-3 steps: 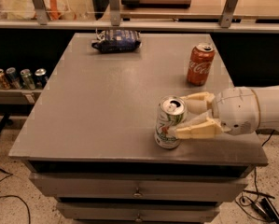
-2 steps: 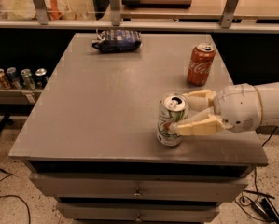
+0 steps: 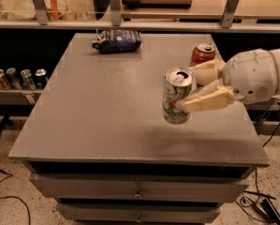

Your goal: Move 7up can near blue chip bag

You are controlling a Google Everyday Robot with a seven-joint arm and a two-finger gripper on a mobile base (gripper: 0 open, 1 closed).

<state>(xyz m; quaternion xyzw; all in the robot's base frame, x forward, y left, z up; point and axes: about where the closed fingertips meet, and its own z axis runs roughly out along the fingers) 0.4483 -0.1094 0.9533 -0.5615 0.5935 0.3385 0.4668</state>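
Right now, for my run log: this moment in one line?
gripper: right of centre, shut on silver-white 7up can | can: upright, off grey table | dark navy crinkled chip bag: far edge

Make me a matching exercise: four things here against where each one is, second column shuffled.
1. 7up can
2. blue chip bag
3. Coca-Cola can
4. gripper

A. lying flat at the far edge of the table
B. standing at the right, partly hidden by the gripper
C. held in the air above the table
D. reaching in from the right, shut on a can

Pairs: 1-C, 2-A, 3-B, 4-D
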